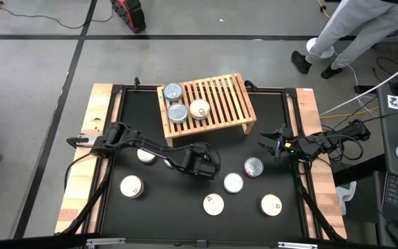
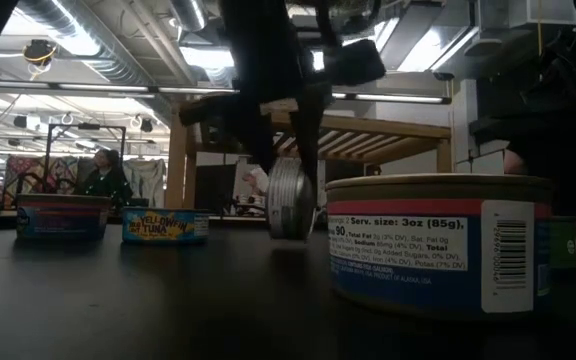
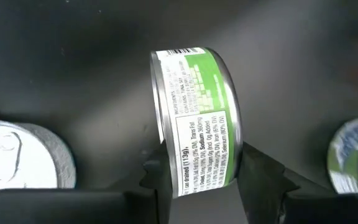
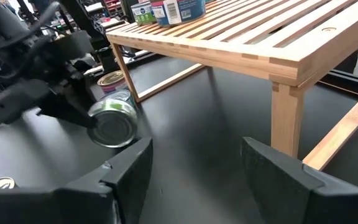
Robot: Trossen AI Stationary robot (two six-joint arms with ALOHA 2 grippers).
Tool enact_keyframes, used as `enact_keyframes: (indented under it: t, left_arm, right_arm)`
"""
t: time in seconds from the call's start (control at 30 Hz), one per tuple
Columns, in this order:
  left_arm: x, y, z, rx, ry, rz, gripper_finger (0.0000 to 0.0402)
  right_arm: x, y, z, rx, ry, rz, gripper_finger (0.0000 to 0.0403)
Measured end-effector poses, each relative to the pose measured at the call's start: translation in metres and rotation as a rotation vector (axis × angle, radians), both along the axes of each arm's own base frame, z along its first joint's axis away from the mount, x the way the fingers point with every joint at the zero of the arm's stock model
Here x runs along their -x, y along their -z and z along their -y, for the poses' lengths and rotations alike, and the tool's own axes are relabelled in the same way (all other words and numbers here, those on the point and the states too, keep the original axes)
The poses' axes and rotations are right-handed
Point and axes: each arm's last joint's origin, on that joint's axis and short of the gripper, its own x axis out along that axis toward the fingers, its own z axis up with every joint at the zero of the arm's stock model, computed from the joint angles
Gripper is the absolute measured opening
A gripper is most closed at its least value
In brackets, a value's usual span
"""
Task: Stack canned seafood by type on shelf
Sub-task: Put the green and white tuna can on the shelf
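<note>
The light-wood shelf (image 1: pixel 216 97) stands at the table's far middle with three cans (image 1: pixel 178 113) on its left part. Several cans lie flat on the black table: a silver-topped one (image 1: pixel 254 167) and white-lidded ones (image 1: pixel 233 182), (image 1: pixel 213 204), (image 1: pixel 271 205), (image 1: pixel 131 186). My left gripper (image 1: pixel 209 166) is at the table's middle, in front of the shelf, shut on a green-labelled can (image 3: pixel 194 118); the gripper hides that can in the high view. My right gripper (image 4: pixel 194 174) is open and empty near the right rail (image 1: pixel 268 144), beside the shelf's right leg (image 4: pixel 284 118). My left gripper pinches the green-labelled can between its two fingers (image 3: pixel 160 183), one on each flat face (image 3: pixel 157 124). The can stands on its edge, label side showing, and hangs below the downward-pointing fingers, low over the table (image 2: pixel 290 197). I cannot tell whether its lower edge touches the table.
Wooden rails (image 1: pixel 88 166) run along the table's left and right sides. A large can (image 2: pixel 438 245) stands close to the low camera, and two more cans (image 2: pixel 63 217), (image 2: pixel 165 225) stand farther back. A person's legs (image 1: pixel 344 34) are beyond the far right corner.
</note>
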Motion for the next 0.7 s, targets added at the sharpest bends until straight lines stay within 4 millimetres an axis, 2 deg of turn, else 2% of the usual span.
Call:
enact_keyframes:
  t: [0.17, 0.27, 0.53, 0.7]
  left_arm:
    - [0.006, -0.023, 0.002, 0.026, 0.088, 0.016, 0.0131]
    - [0.009, -0.044, 0.005, 0.032, 0.174, 0.043, 0.0131]
    - [0.029, -0.124, 0.014, -0.069, 0.489, 0.164, 0.0131]
    - [0.054, -0.163, 0.001, -0.204, 0.533, 0.192, 0.0131]
  right_arm:
    - [0.0, 0.001, 0.0, 0.002, 0.0, -0.006, 0.0243]
    - [0.0, 0.001, 0.0, 0.003, 0.0, -0.007, 0.0243]
    - [0.0, 0.001, 0.0, 0.005, 0.0, -0.012, 0.0243]
    - [0.0, 0.001, 0.0, 0.002, 0.0, -0.01, 0.0243]
